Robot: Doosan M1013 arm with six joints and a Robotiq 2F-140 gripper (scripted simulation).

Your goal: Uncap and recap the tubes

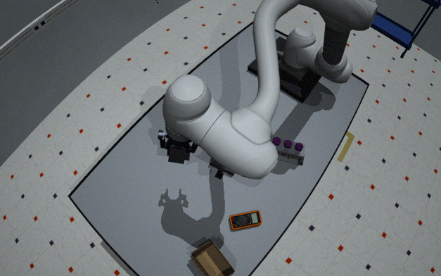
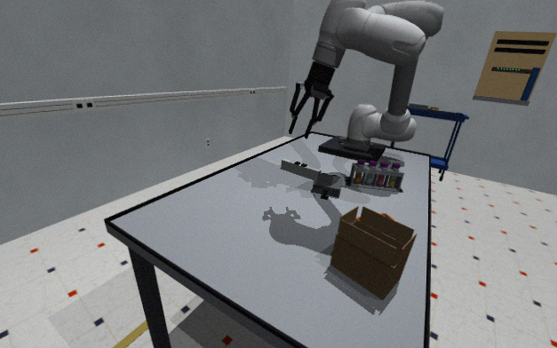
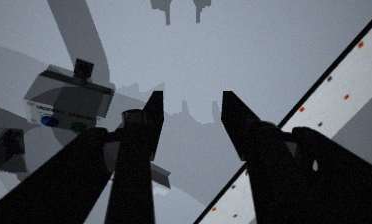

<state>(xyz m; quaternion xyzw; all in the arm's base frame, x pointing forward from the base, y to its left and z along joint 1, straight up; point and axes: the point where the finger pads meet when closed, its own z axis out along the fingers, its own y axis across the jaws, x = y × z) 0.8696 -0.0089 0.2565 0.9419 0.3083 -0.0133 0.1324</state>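
My gripper (image 2: 301, 129) hangs high above the far left part of the table, fingers pointing down, partly open with nothing between them; it also shows from above (image 1: 177, 151) and in the wrist view (image 3: 192, 107). The tube rack (image 2: 377, 175) stands near the arm's base with purple caps on all its tubes; from above (image 1: 289, 151) three caps show and the arm hides the rest. The cap tray (image 2: 299, 169) lies left of the rack. The key housing (image 3: 69, 100) with the blue key (image 3: 49, 121) and the green key (image 3: 78, 127) is below and to the right of the fingers; neither key looks lit.
A brown cardboard box (image 2: 373, 250) stands open near the table's front right. An orange multimeter (image 1: 245, 220) lies between the box and the rack. The table's left edge runs close beside the gripper. The arm's big elbow hangs over the table's middle.
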